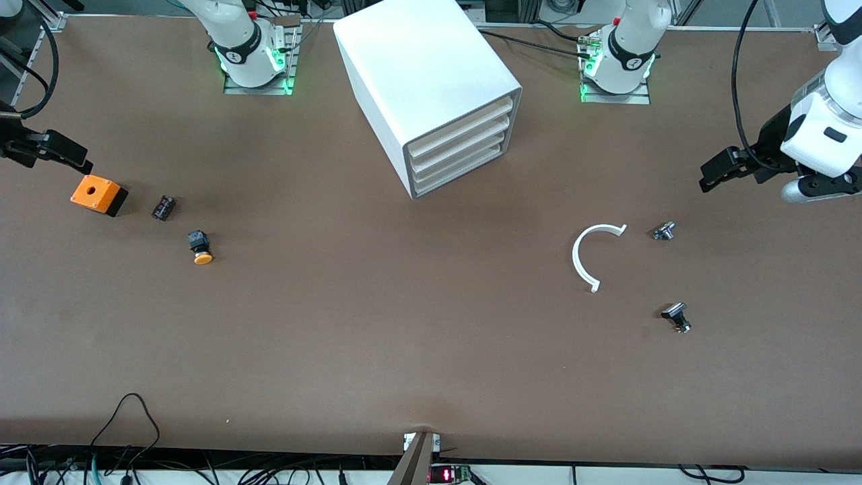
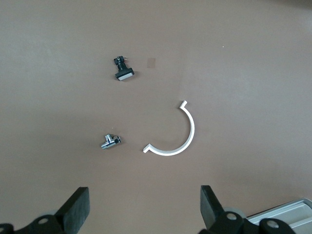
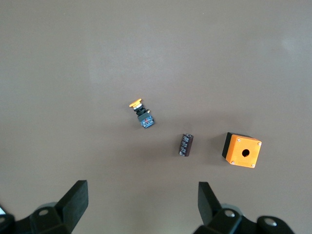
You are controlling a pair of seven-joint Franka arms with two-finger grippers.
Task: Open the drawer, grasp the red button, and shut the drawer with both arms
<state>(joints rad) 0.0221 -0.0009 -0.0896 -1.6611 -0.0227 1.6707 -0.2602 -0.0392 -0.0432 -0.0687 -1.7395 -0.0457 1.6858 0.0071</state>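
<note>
Four shallow white plastic drawers (image 1: 458,146) sit shut in the big white cabinet (image 1: 421,74); nothing begun. Left tool (image 2: 144,207) and right tool (image 3: 141,204) hover spread wide, empty, above the brown bench (image 1: 404,323).

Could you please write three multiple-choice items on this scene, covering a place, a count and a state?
1. The orange box lies:
A. toward the right arm's end of the table
B. on the cabinet
C. inside the white arc

2. How many drawers does the cabinet show?
A. two
B. four
C. six

3. The left gripper is:
A. shut on a button
B. open
C. inside a drawer

Key: 1 A, it sits below the right gripper; 2 B, four stacked fronts, all shut; 3 B, fingers spread with nothing between.
</note>
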